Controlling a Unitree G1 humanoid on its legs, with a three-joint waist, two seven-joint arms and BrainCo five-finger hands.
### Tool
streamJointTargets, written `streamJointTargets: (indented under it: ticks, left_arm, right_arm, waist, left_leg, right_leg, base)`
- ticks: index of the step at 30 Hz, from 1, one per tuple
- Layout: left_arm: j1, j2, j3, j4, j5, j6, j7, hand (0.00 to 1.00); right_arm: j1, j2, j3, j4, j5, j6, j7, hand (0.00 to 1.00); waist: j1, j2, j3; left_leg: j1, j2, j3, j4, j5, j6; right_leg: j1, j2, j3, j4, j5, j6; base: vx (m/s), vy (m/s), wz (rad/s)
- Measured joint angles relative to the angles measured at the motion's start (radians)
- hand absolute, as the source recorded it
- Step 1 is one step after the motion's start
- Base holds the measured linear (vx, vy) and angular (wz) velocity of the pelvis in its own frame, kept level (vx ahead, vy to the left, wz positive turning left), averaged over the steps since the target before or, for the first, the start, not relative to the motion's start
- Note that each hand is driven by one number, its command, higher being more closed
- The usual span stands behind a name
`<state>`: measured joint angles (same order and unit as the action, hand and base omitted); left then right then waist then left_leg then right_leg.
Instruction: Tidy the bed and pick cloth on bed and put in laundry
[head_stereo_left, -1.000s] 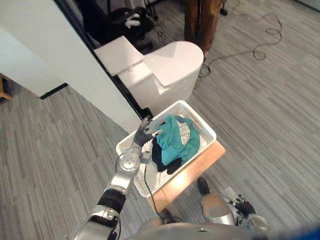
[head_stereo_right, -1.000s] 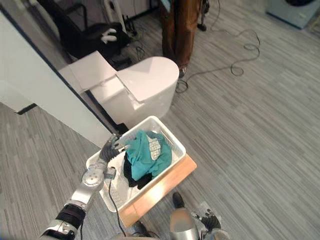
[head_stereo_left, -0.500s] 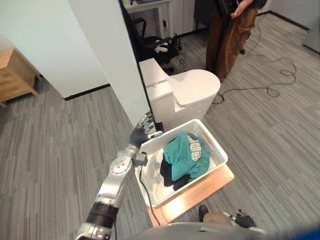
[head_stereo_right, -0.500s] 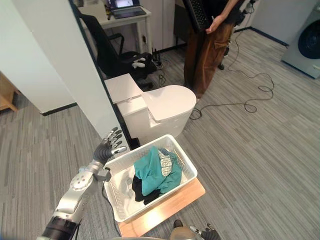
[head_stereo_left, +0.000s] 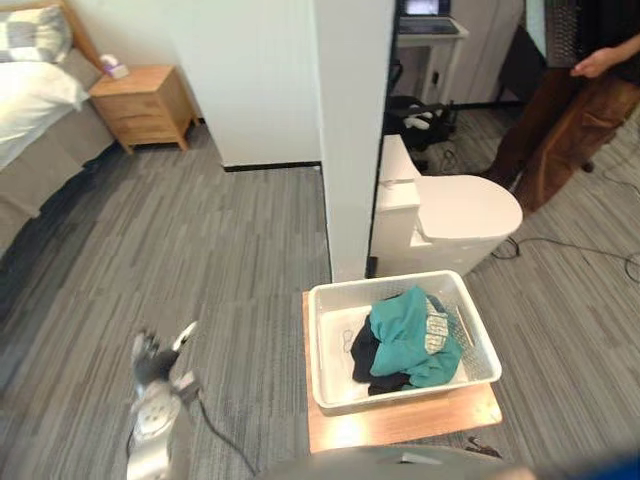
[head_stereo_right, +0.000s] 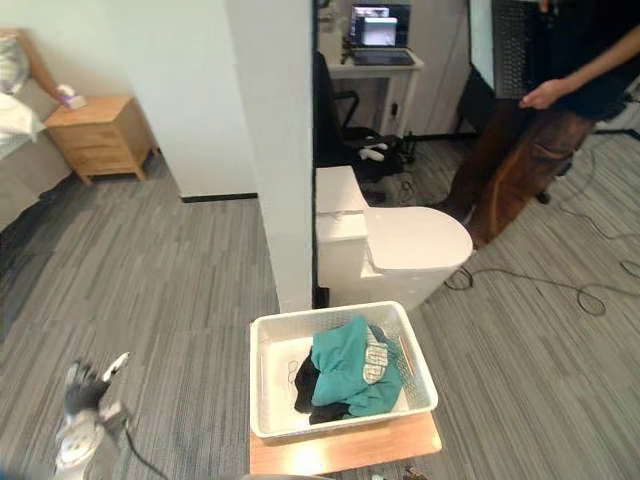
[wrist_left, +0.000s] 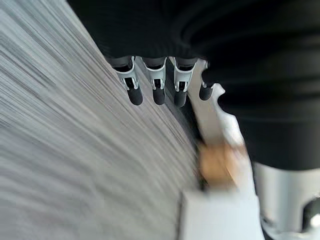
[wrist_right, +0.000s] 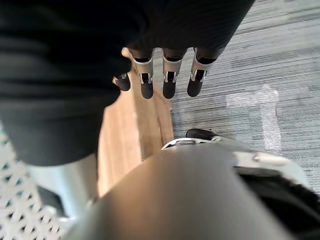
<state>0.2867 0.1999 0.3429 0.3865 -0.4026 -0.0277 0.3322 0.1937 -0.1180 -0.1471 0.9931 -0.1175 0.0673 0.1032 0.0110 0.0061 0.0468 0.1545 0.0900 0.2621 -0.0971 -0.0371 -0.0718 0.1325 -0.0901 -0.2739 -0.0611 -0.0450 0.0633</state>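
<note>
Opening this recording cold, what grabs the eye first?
The white basket on a wooden board mid-floor, with a teal cloth heaped in it. Right behind it stand a white toilet and a white pillar, and a person in brown trousers is at far right. The left hand hangs open and empty at lower left.

A white toilet (head_stereo_right: 405, 245) stands just beside a white partition wall (head_stereo_right: 268, 150); a wooden nightstand (head_stereo_right: 100, 135) sits far left, a person (head_stereo_right: 520, 160) far right.
</note>
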Motion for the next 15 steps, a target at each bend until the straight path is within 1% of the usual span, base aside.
streamJointTargets:
  ticks: [1,3,4,5,6,7,8,9,10,12,15]
  left_arm:
    - [0.009,-0.004,0.017,0.040,-0.019,-0.001,-0.004,0.00]
    - [0.017,-0.022,0.051,0.144,-0.016,-0.006,-0.010,0.00]
    - [0.027,-0.041,0.059,0.228,-0.004,0.000,-0.036,0.00]
    - [0.027,-0.051,0.059,0.262,0.007,0.008,-0.057,0.00]
    - [0.027,-0.069,0.059,0.309,0.035,0.021,-0.094,0.00]
    - [0.028,-0.107,0.057,0.387,0.079,0.036,-0.144,0.00]
    - [0.028,-0.116,0.057,0.404,0.086,0.036,-0.156,0.00]
    - [0.028,-0.148,0.056,0.472,0.124,0.042,-0.197,0.00]
    - [0.029,-0.175,0.051,0.527,0.159,0.047,-0.223,0.00]
    - [0.032,-0.186,0.056,0.565,0.212,0.055,-0.241,0.00]
    - [0.029,-0.184,0.045,0.601,0.323,0.075,-0.242,0.00]
  right_arm:
    - [-0.003,0.000,0.000,0.003,-0.005,0.003,0.004,0.00]
    - [-0.006,0.002,0.000,0.004,-0.003,0.004,0.015,0.00]
    - [-0.010,0.004,-0.010,0.007,-0.001,0.004,0.024,0.00]
    - [-0.010,0.005,-0.014,0.007,0.004,0.004,0.025,0.00]
    - [-0.011,0.008,-0.026,0.007,0.013,0.004,0.029,0.00]
    - [-0.011,0.019,-0.053,0.008,0.016,0.003,0.032,0.00]
    - [-0.011,0.021,-0.061,0.008,0.016,0.003,0.032,0.00]
    - [-0.009,0.030,-0.087,0.011,0.016,0.002,0.034,0.00]
    - [-0.011,0.034,-0.106,0.024,0.016,0.001,0.038,0.00]
    - [-0.011,0.038,-0.124,0.035,0.017,0.001,0.050,0.00]
    - [-0.024,0.037,-0.129,0.058,0.018,0.002,0.065,0.00]
  waist:
    - [0.005,-0.001,-0.001]
    - [0.008,-0.003,-0.002]
    - [0.008,-0.003,-0.002]
    - [0.008,-0.003,-0.003]
    - [0.008,-0.003,-0.002]
    - [0.009,-0.002,-0.002]
    - [0.008,-0.002,-0.002]
    - [0.006,-0.003,-0.002]
    - [0.007,-0.007,-0.001]
    - [0.010,-0.011,0.000]
    - [0.010,-0.006,0.002]
  left_leg:
    - [0.001,-0.001,-0.002,0.000,0.000,0.000]
    - [0.001,-0.005,-0.012,0.000,0.000,0.000]
    - [0.002,-0.009,-0.023,0.000,0.001,0.002]
    - [0.002,-0.011,-0.026,0.000,0.002,0.003]
    - [0.001,-0.013,-0.028,-0.001,0.003,0.004]
    - [0.001,-0.018,-0.035,-0.001,0.004,0.006]
    - [0.001,-0.019,-0.039,-0.001,0.004,0.006]
    - [0.002,-0.023,-0.053,-0.003,0.004,0.007]
    - [0.002,-0.025,-0.058,-0.005,0.005,0.009]
    - [-0.002,-0.025,-0.079,-0.006,0.007,0.011]
    - [-0.003,-0.025,-0.083,-0.007,0.008,0.012]
  right_leg:
    - [0.003,-0.001,-0.003,0.000,-0.001,0.001]
    - [0.013,-0.005,-0.014,-0.001,-0.003,0.004]
    - [0.016,-0.009,-0.019,-0.001,-0.004,0.006]
    - [0.016,-0.011,-0.023,-0.001,-0.005,0.007]
    - [0.017,-0.014,-0.028,-0.001,-0.005,0.008]
    - [0.020,-0.020,-0.039,-0.001,-0.007,0.011]
    - [0.021,-0.021,-0.041,-0.001,-0.008,0.012]
    - [0.027,-0.023,-0.047,0.000,-0.012,0.017]
    - [0.034,-0.026,-0.058,0.001,-0.016,0.018]
    - [0.035,-0.026,-0.070,0.007,-0.023,0.017]
    - [0.038,-0.026,-0.078,0.009,-0.026,0.018]
  base:
    - [0.01,0.004,0.17]
    - [0.00,0.001,0.16]
    - [-0.01,-0.001,0.13]
    - [-0.01,0.000,0.11]
    - [-0.03,0.003,0.13]
    - [-0.02,0.004,0.13]
    - [-0.03,-0.001,0.20]
    - [-0.03,-0.008,0.23]
    - [-0.03,-0.011,0.26]
    - [-0.03,-0.015,0.24]
    - [-0.02,-0.015,0.12]
